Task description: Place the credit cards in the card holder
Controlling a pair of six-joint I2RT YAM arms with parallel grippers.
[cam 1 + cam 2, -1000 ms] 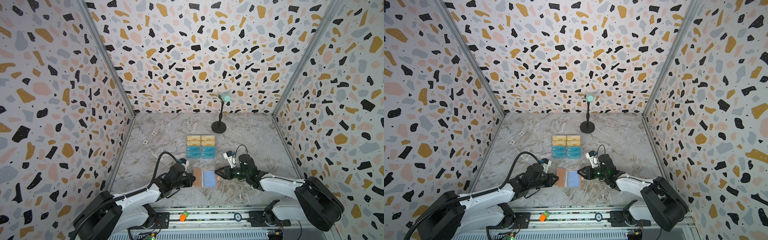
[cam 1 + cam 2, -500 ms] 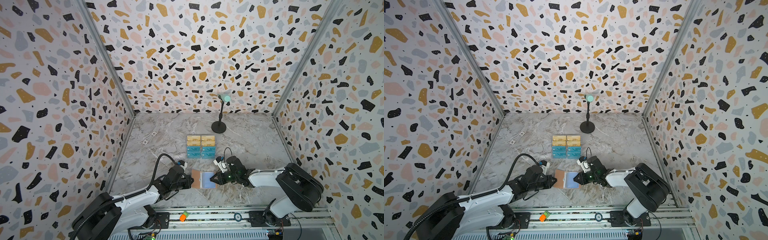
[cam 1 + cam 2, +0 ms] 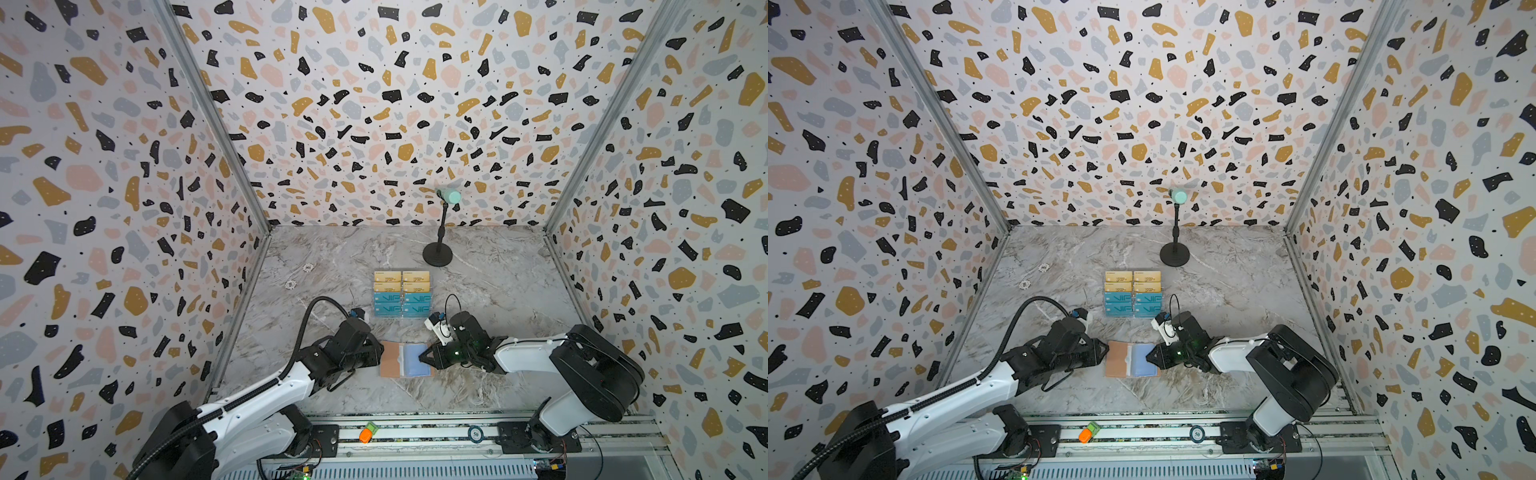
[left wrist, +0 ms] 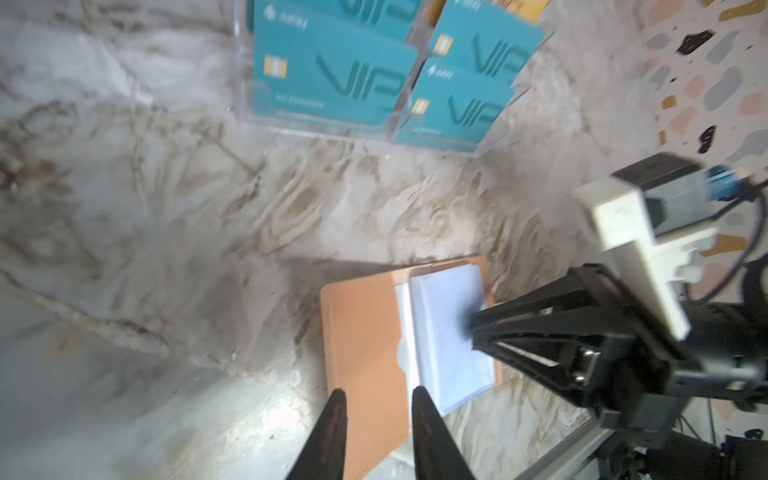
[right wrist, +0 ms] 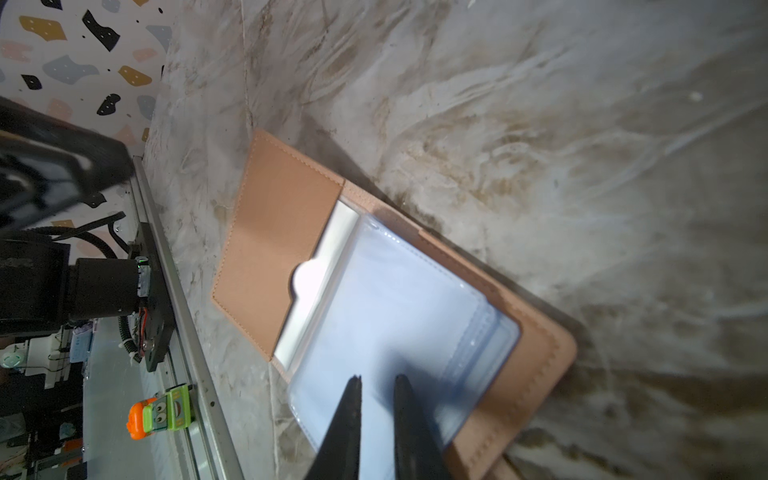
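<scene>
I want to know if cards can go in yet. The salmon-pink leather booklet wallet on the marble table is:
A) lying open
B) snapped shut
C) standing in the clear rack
A: the salmon-pink leather booklet wallet lies open flat, its clear plastic sleeves showing.

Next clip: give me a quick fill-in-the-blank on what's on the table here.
1. The card holder lies ___ on the table.
2. The teal cards are lettered ___.
3. The ___ pincer reaches over the holder's clear sleeves.
Missing: open; VIP; right.
</scene>
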